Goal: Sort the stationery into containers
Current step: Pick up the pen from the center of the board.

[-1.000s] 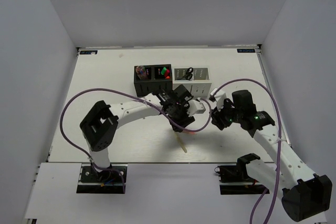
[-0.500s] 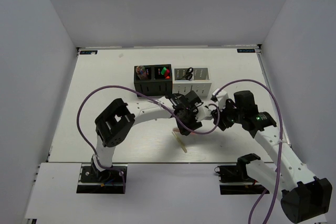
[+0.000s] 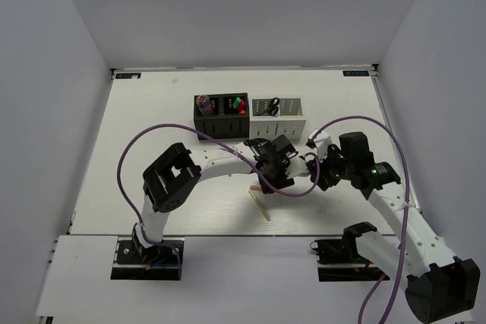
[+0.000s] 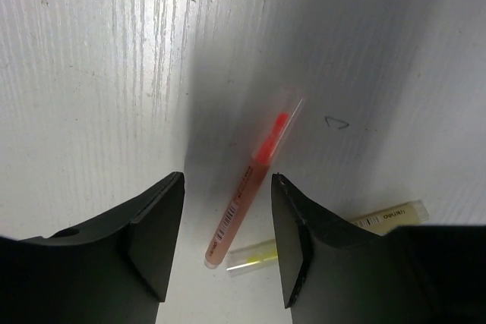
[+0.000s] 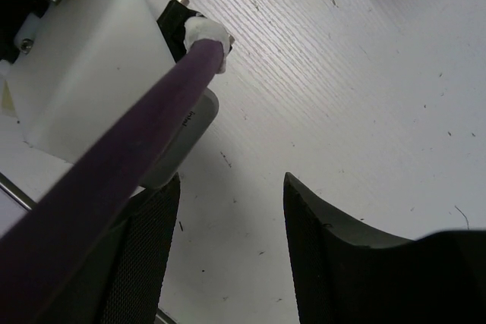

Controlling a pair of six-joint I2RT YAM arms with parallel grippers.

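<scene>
A thin pink stick (image 4: 247, 187) lies on the table between the open jaws of my left gripper (image 4: 228, 252), which hovers just above it without touching. A pale stick (image 4: 380, 219) lies crosswise just in front of it and also shows in the top view (image 3: 261, 206). In the top view my left gripper (image 3: 275, 180) is at the table's middle. My right gripper (image 3: 323, 176) is open and empty just to its right, above bare table (image 5: 231, 256). The row of containers (image 3: 288, 128) stands behind, with highlighters (image 3: 239, 104) and scissors (image 3: 270, 107) inside.
The left arm's purple cable (image 5: 144, 142) and white wrist housing (image 5: 83, 73) fill the left of the right wrist view, close to my right gripper. White walls enclose the table on three sides.
My left arm has reached further right, bringing its gripper over the pink stick and closer to the right gripper. The right gripper has barely moved.
</scene>
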